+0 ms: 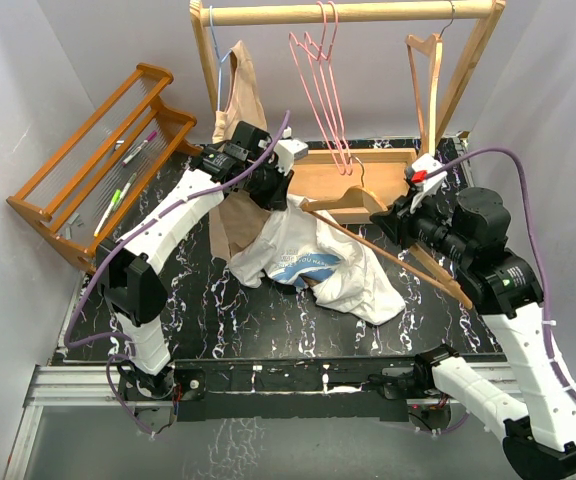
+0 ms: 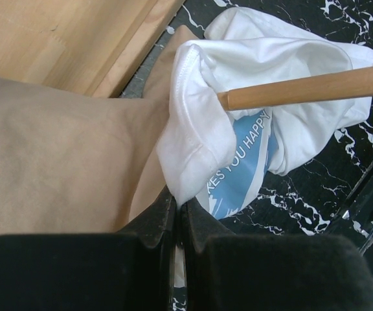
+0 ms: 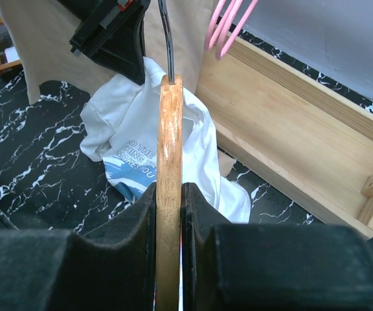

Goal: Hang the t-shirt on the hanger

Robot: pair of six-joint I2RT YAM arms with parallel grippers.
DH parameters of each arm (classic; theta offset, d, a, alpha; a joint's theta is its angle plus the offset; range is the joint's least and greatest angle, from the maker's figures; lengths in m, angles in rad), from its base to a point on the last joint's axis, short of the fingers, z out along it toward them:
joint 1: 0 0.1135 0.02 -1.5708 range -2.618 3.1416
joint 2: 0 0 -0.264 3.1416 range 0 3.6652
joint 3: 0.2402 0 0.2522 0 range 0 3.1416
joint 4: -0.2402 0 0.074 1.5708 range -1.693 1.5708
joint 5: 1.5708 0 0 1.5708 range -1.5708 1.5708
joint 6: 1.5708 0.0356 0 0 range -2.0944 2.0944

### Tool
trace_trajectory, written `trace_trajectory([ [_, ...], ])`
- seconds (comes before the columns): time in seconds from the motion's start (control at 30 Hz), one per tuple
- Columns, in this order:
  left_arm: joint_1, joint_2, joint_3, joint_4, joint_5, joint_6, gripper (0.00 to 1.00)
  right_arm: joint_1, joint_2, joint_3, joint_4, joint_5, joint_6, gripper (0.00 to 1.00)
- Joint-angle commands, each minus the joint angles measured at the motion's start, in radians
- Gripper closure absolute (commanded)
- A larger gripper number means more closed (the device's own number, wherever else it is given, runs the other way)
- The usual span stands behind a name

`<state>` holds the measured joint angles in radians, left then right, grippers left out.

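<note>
Left fingers [image 2: 144,228] on "YOU HAPPY" t-shirt [image 2: 196,110]

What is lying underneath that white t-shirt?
The t-shirt lies on the black marbled table, one edge overlapping a beige garment. A wooden hanger crosses above it. Anything else beneath the crumpled cloth is hidden.

The white cotton t-shirt [image 1: 368,285] with a blue print lies crumpled on the black marbled table [image 1: 218,310], one hem raised. The light-wood hanger [image 3: 169,162] is tilted, one arm tip just outside that opening.
</note>
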<state>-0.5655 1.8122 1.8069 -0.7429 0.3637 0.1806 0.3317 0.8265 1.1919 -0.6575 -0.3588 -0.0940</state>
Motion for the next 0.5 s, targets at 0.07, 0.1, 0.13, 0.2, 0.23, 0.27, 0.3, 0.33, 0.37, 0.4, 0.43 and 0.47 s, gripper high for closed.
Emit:
trace_trajectory([
  [0.07, -0.006, -0.042, 0.039, -0.093, 0.061, 0.035, 1.00, 0.000, -0.060, -0.060, 0.163, -0.008, -0.053, 0.92],
  [0.1, -0.007, -0.047, 0.045, -0.114, 0.066, 0.040, 1.00, -0.001, -0.067, -0.074, 0.175, -0.010, -0.061, 0.92],
  [0.13, -0.009, -0.053, 0.049, -0.129, 0.068, 0.047, 1.00, 0.000, -0.075, -0.086, 0.186, -0.012, -0.066, 0.92],
  [0.2, -0.012, -0.067, 0.060, -0.158, 0.068, 0.064, 1.00, -0.001, -0.086, -0.105, 0.204, -0.021, -0.078, 0.92],
  [0.23, -0.014, -0.074, 0.065, -0.168, 0.064, 0.073, 1.00, -0.001, -0.090, -0.112, 0.212, -0.029, -0.082, 0.92],
  [0.27, -0.016, -0.083, 0.071, -0.180, 0.060, 0.082, 1.00, 0.000, -0.093, -0.115, 0.217, -0.045, -0.087, 0.92],
  [0.3, -0.016, -0.090, 0.074, -0.188, 0.052, 0.092, 1.00, 0.000, -0.094, -0.116, 0.222, -0.061, -0.088, 0.92],
  [0.33, -0.017, -0.101, 0.081, -0.193, 0.043, 0.100, 1.00, -0.001, -0.093, -0.113, 0.226, -0.078, -0.090, 0.92],
  [0.37, -0.017, -0.111, 0.085, -0.199, 0.035, 0.110, 1.00, -0.001, -0.090, -0.110, 0.228, -0.096, -0.091, 0.92],
  [0.4, -0.017, -0.119, 0.091, -0.202, 0.027, 0.117, 1.00, 0.000, -0.086, -0.104, 0.227, -0.119, -0.092, 0.92],
  [0.43, -0.017, -0.125, 0.097, -0.208, 0.019, 0.124, 1.00, 0.000, -0.083, -0.098, 0.228, -0.135, -0.093, 0.92],
  [0.47, -0.017, -0.131, 0.105, -0.214, 0.016, 0.130, 1.00, -0.001, -0.081, -0.095, 0.231, -0.153, -0.093, 0.92],
])
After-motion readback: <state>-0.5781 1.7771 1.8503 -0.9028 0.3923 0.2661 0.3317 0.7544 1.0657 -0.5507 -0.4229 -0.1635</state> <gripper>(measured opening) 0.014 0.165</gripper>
